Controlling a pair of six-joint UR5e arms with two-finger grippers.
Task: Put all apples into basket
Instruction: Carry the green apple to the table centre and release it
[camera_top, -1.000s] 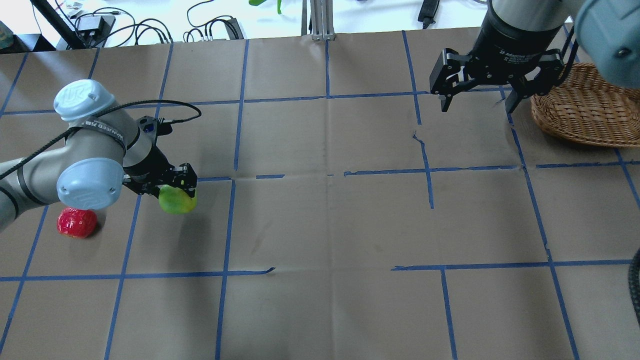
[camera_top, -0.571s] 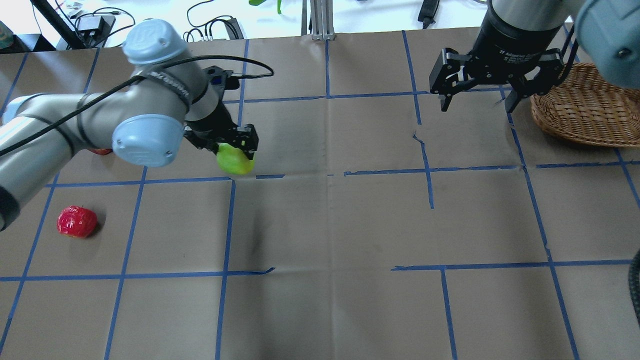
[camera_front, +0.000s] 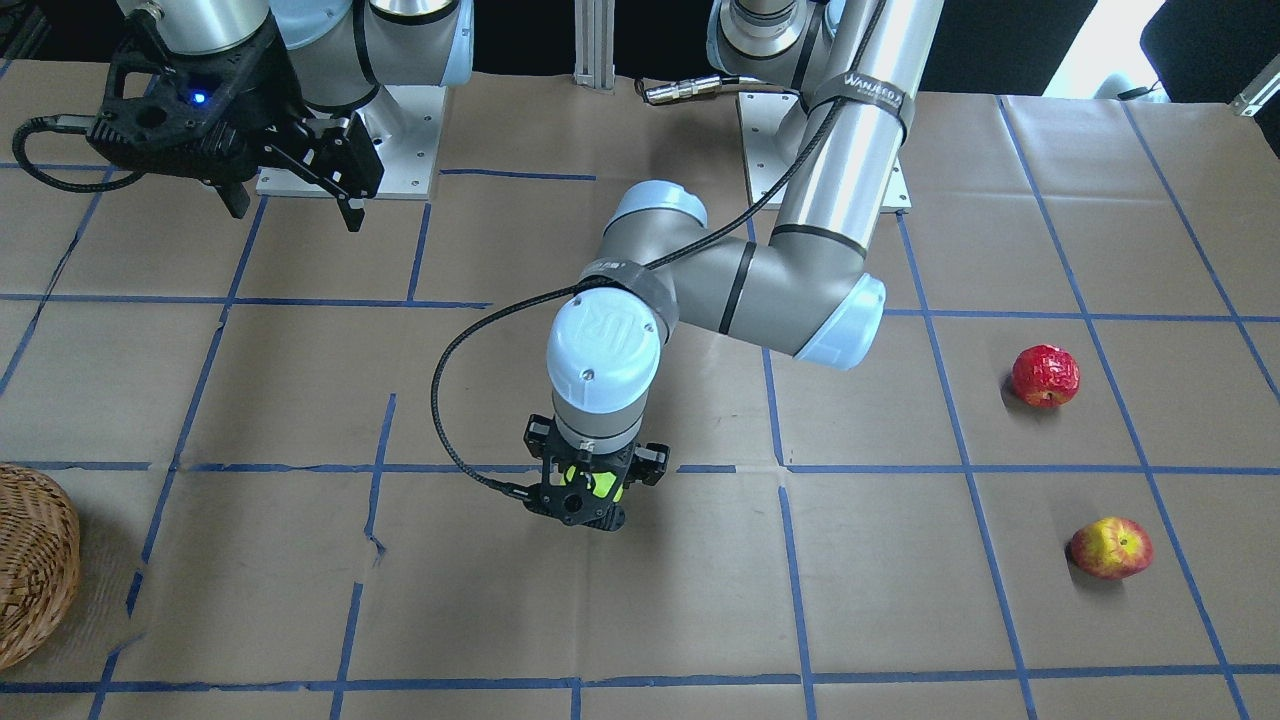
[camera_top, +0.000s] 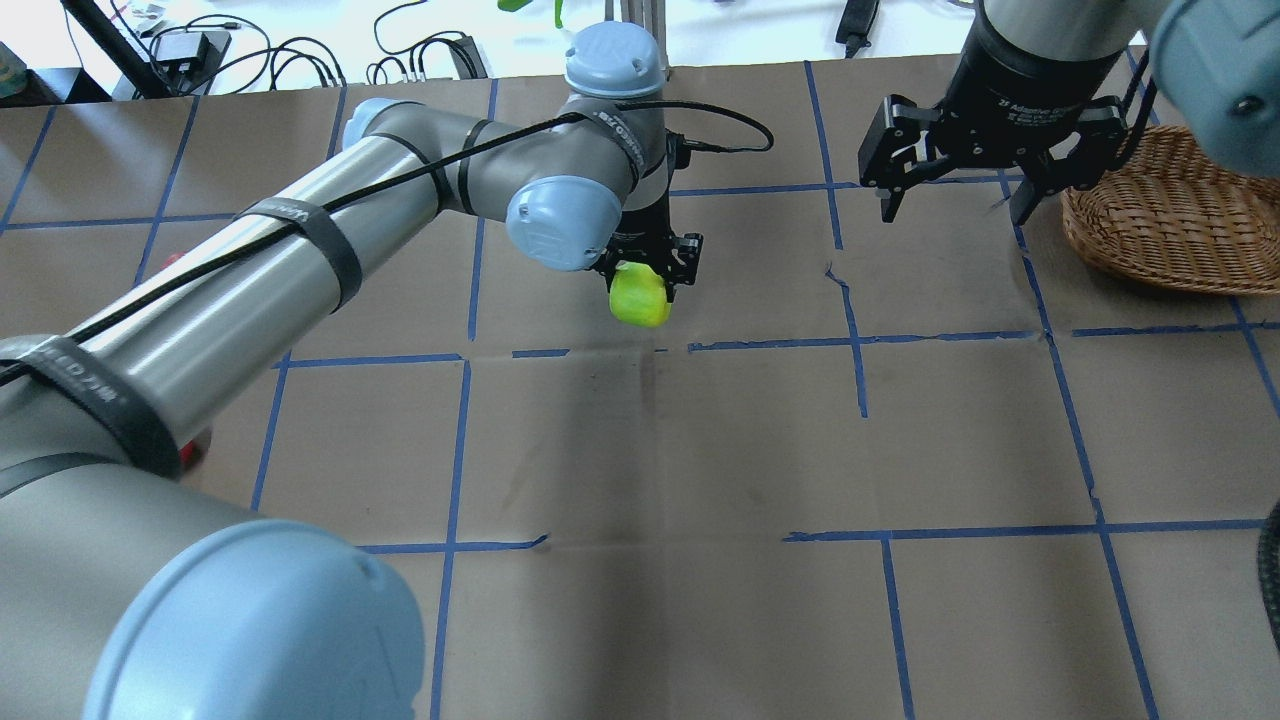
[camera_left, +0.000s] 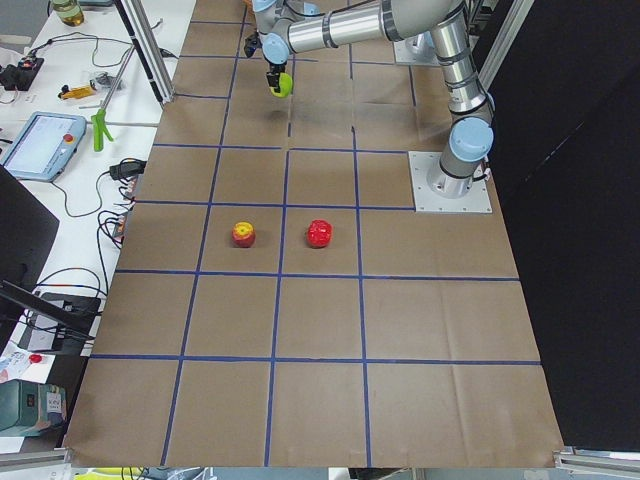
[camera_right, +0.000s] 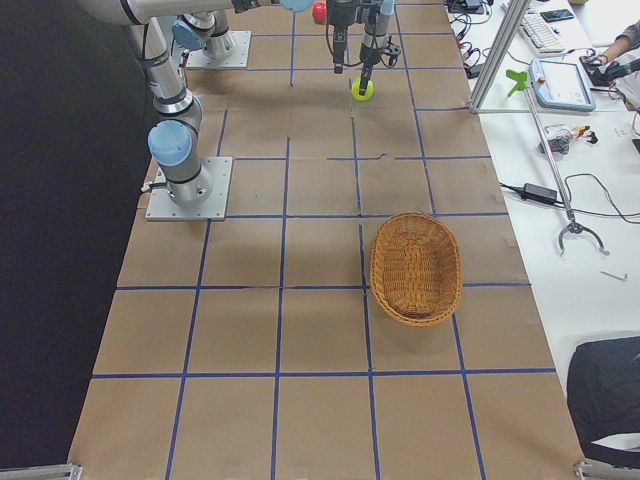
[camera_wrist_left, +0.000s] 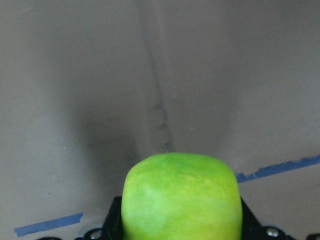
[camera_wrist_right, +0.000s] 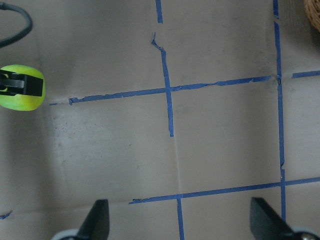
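Note:
My left gripper (camera_top: 645, 275) is shut on the bright green apple (camera_top: 640, 300) and holds it above the middle of the table. The apple fills the bottom of the left wrist view (camera_wrist_left: 180, 197) and shows at the left edge of the right wrist view (camera_wrist_right: 22, 95). The deep red apple (camera_front: 1045, 375) and the red-and-yellow apple (camera_front: 1110, 547) lie on the paper on my left side, mostly hidden behind my left arm in the overhead view. The wicker basket (camera_top: 1170, 230) stands at the far right and looks empty (camera_right: 415, 268). My right gripper (camera_top: 955, 212) is open and empty, just left of the basket.
Brown paper with a blue tape grid covers the table. The arms' base plates (camera_front: 415, 130) sit at the robot's edge. Cables and a power brick (camera_top: 185, 50) lie beyond the far edge. A tablet (camera_left: 40, 140) and tools sit on the side bench.
My left arm has carried the green apple from the near left, beside the red apple, rightward and farther out to the table's middle. The right gripper has not moved.

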